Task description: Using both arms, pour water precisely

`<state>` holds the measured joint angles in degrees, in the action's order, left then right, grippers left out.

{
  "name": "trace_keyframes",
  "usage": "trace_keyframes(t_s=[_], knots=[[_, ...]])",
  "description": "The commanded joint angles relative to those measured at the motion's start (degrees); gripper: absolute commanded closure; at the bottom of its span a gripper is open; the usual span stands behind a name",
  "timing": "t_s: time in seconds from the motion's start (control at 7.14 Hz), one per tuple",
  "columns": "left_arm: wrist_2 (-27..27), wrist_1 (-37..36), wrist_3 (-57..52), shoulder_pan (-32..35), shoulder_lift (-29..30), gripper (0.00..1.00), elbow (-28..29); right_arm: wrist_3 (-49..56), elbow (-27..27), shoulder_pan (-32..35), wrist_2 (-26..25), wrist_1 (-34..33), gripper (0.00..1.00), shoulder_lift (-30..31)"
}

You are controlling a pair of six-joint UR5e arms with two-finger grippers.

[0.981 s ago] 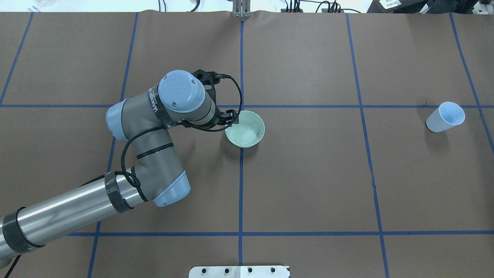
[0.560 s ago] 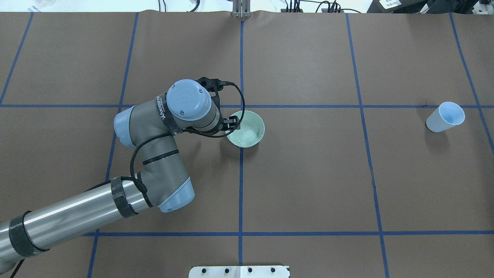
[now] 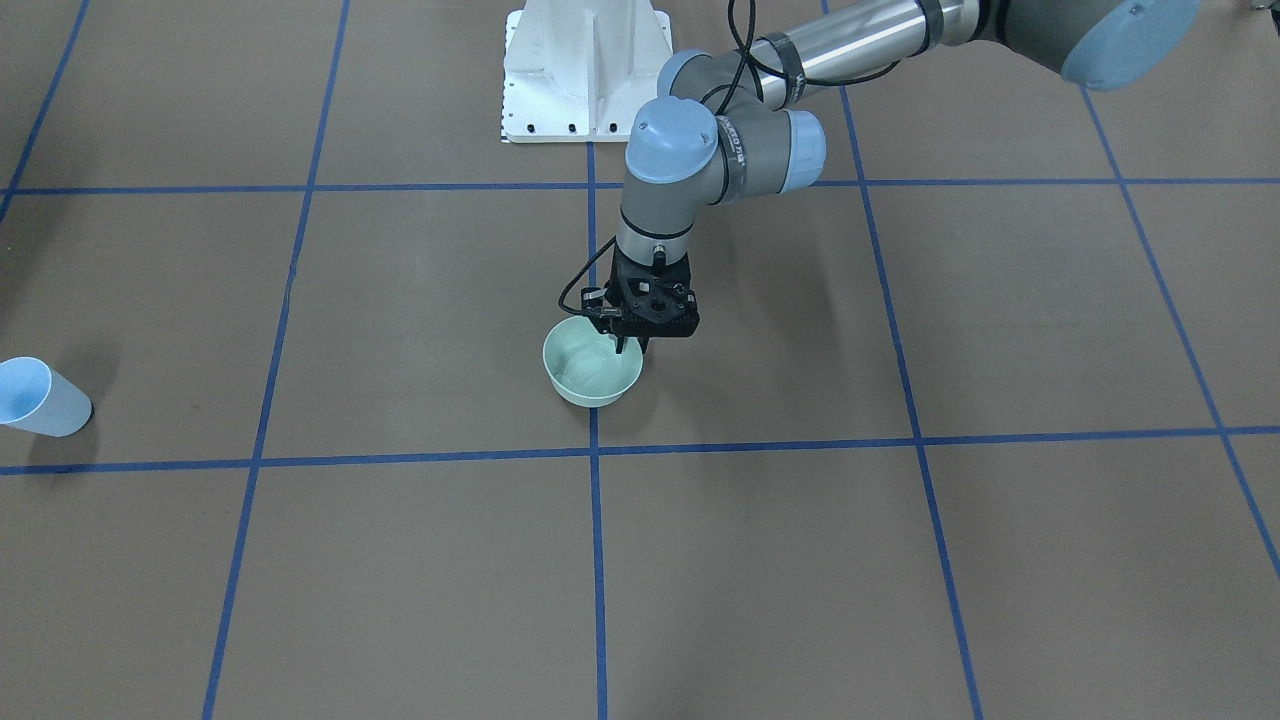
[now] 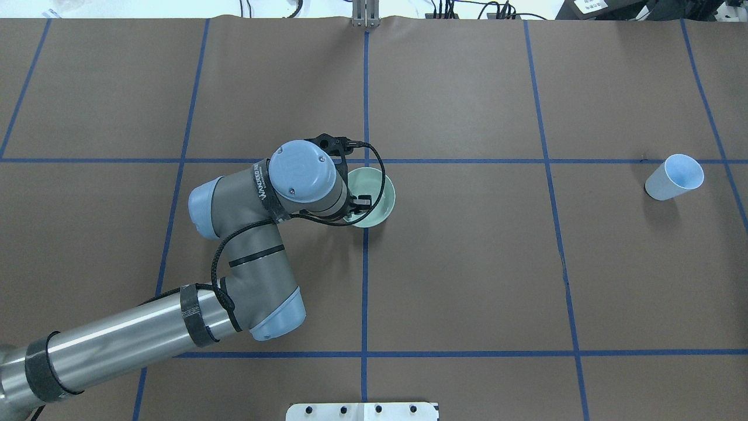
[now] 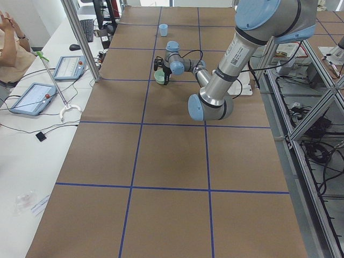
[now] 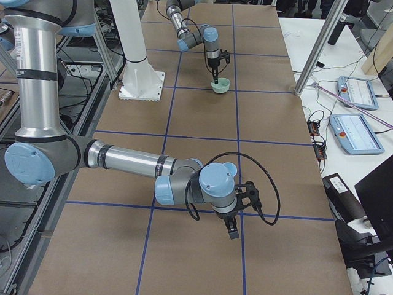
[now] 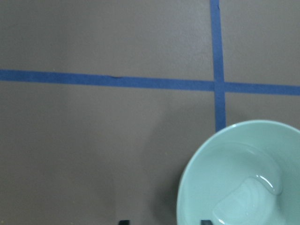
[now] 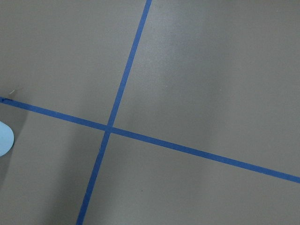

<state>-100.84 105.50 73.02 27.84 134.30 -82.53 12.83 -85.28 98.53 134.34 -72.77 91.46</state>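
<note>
the bowl (image 3: 590, 378) is round, pale green and smooth-walled, and stands on the counter (image 3: 800, 550), a matte brown sheet crossed by blue tape lines (image 4: 467, 354). the water (image 7: 248, 204) lies in the bowl's bottom as a small glossy pool with bright curved glints. the left arm (image 4: 251, 234), a grey tube with pale blue caps, hangs over the bowl's rim on the side toward the robot's left. the left end effector (image 3: 625, 345) points straight down with its black fingers apart. in the wrist view one fingertip (image 7: 123, 222) sits outside the bowl wall and the other inside, with the rim between them and nothing gripped. a pale blue tapered cup (image 4: 675, 177) stands well apart from the bowl, toward the robot's right. the right arm (image 6: 123, 163) hangs low over bare counter, also well apart from the bowl. the right end effector (image 6: 233, 230) shows only in a side view, so i cannot tell whether it is open or closed.
</note>
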Motion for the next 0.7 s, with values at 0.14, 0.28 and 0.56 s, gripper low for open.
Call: trace_keyframes(t_s=[0.14, 0.28, 0.56], knots=[[-0.1, -0.5, -0.4, 1.0, 1.0, 1.00, -1.4, 0.0, -0.1, 0.0, 0.1, 0.0, 0.00, 0.0], [-0.4, -0.6, -0.6, 1.9, 1.0, 1.00, -2.4, 0.0, -0.1, 0.1, 0.2, 0.0, 0.00, 0.0], [-3.5, -3.6, -0.8, 4.9, 0.6, 1.00, -4.2, 0.1, 0.0, 0.1, 0.2, -0.1, 0.00, 0.1]])
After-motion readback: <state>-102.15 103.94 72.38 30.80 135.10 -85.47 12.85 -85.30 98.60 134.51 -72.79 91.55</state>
